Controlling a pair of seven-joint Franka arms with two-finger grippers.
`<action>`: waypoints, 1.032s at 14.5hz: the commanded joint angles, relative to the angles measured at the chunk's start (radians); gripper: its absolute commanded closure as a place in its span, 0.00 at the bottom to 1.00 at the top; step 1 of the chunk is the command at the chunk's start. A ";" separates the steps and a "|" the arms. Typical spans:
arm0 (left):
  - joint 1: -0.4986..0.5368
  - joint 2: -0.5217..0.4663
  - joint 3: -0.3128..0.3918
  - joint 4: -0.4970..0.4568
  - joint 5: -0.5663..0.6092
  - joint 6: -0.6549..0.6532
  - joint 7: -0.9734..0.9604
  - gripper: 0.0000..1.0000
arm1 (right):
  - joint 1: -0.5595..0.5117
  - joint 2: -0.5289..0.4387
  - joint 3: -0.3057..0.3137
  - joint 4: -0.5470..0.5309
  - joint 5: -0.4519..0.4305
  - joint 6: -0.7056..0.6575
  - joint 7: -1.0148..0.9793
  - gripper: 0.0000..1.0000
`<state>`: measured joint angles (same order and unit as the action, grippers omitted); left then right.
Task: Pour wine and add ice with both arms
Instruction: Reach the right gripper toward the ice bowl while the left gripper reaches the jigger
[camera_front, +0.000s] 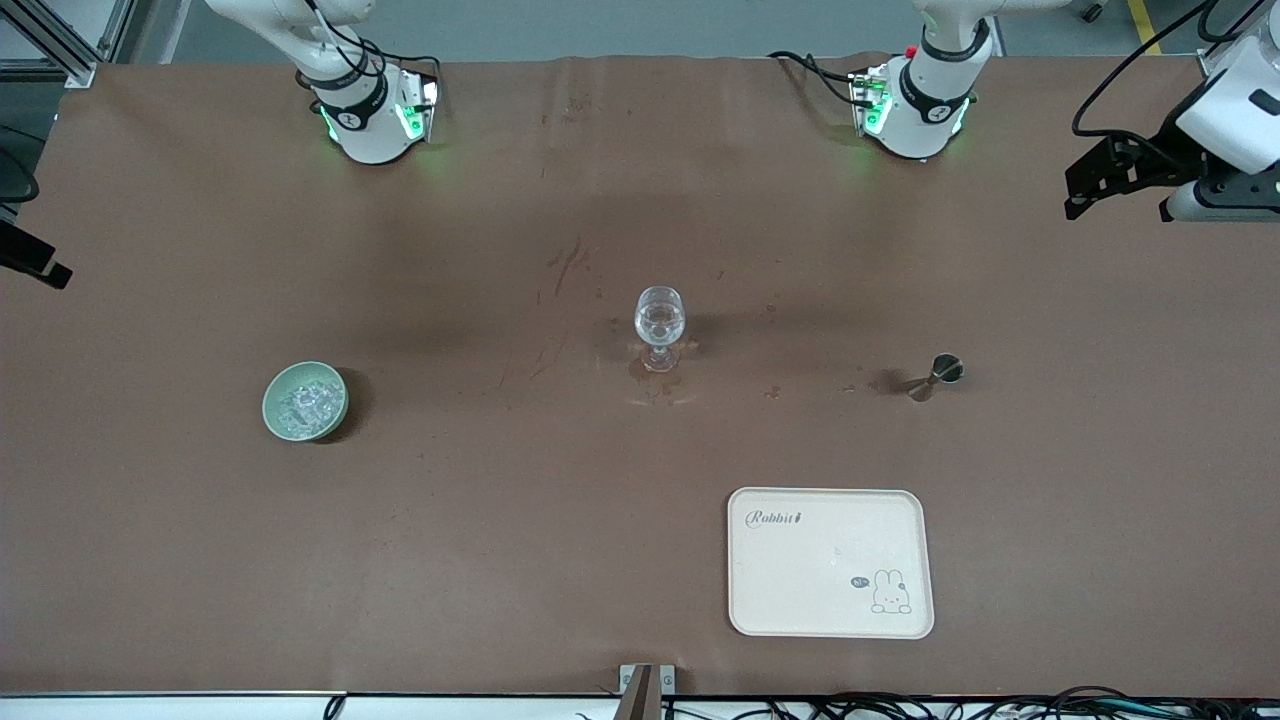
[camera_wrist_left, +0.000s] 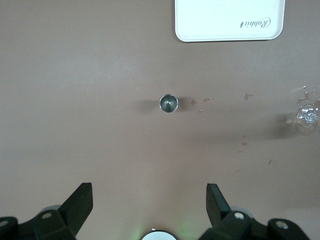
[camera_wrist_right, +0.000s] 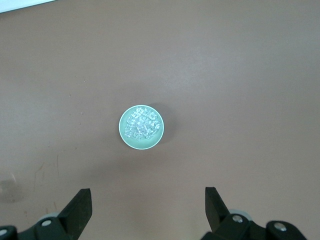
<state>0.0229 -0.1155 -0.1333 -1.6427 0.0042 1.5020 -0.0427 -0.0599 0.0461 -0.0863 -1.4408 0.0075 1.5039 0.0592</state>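
While both arms wait high over the table, each with nothing in its grip:
Ice (camera_wrist_right: 142, 125): small clear, glinting chunks heaped in one pale green bowl (camera_front: 277, 411), toward the right arm's end.
Glass (camera_front: 660, 322): one clear stemmed glass, mid-table.
Jigger (camera_front: 937, 374): one metal cup, toward the left arm's end.
Tray (camera_front: 800, 590): one cream tray with a rabbit print, nearer the front camera.
Left gripper (camera_wrist_left: 149, 202): fingers spread wide, empty, over the jigger's area.
Right gripper (camera_wrist_right: 148, 205): fingers spread wide, empty, over the bowl's area.
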 joint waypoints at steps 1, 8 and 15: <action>0.002 0.016 -0.005 0.038 0.013 -0.028 0.009 0.00 | -0.005 -0.029 0.002 -0.032 -0.004 -0.002 -0.024 0.00; 0.078 0.148 0.012 0.097 -0.003 -0.029 0.035 0.00 | -0.002 -0.029 0.003 -0.032 -0.003 -0.024 -0.025 0.00; 0.212 0.417 0.015 0.096 -0.144 -0.034 -0.170 0.05 | -0.006 -0.028 0.005 -0.026 -0.006 -0.034 -0.035 0.00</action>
<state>0.2333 0.2235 -0.1140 -1.5904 -0.0982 1.4935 -0.1401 -0.0598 0.0455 -0.0846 -1.4412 0.0075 1.4619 0.0409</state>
